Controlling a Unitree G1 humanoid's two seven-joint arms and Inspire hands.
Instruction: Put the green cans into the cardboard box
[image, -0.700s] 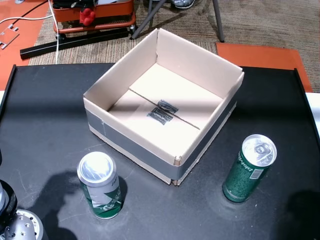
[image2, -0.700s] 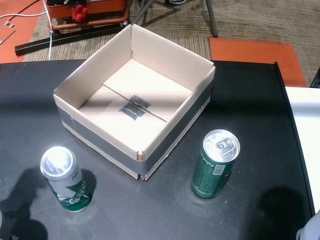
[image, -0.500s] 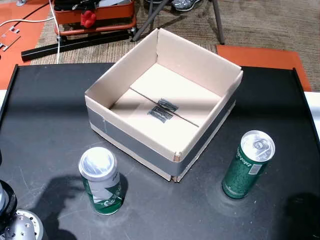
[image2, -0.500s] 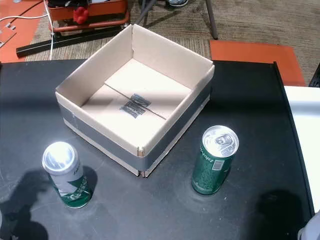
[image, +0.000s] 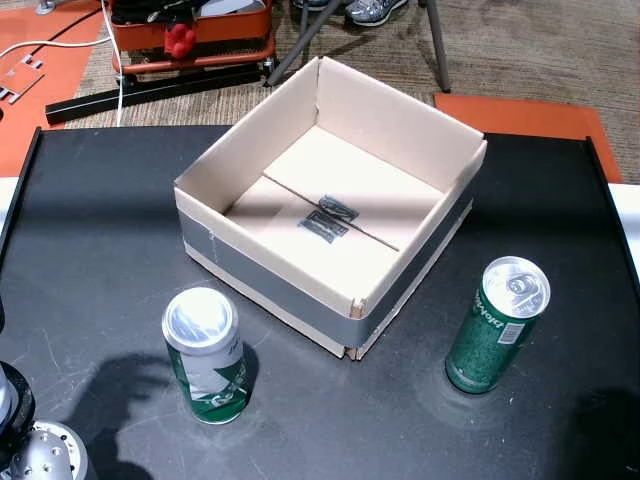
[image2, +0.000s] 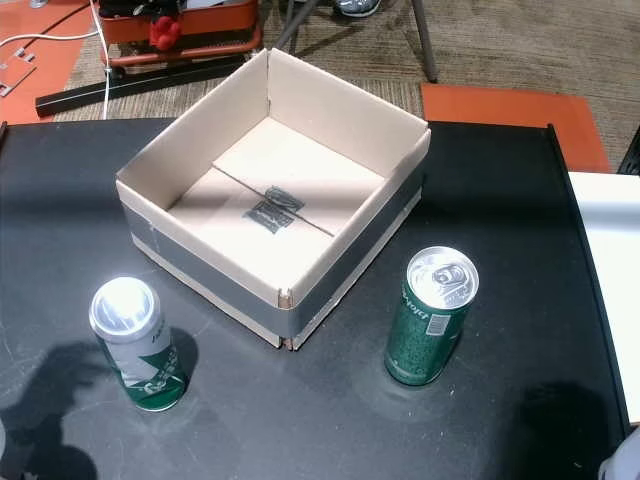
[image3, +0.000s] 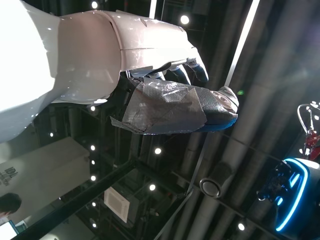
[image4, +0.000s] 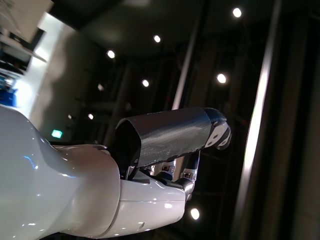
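Hands (image3: 150, 85) empty; 2 green cans (image: 205, 355) outside box (image: 330, 210).

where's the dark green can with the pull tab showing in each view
Head view: dark green can stands lower right, right of the cardboard box.
Other head view: can right of centre, beside the box's near corner.
Left wrist view: not in it.
Right wrist view: not in it.
Shared landmark: the box.
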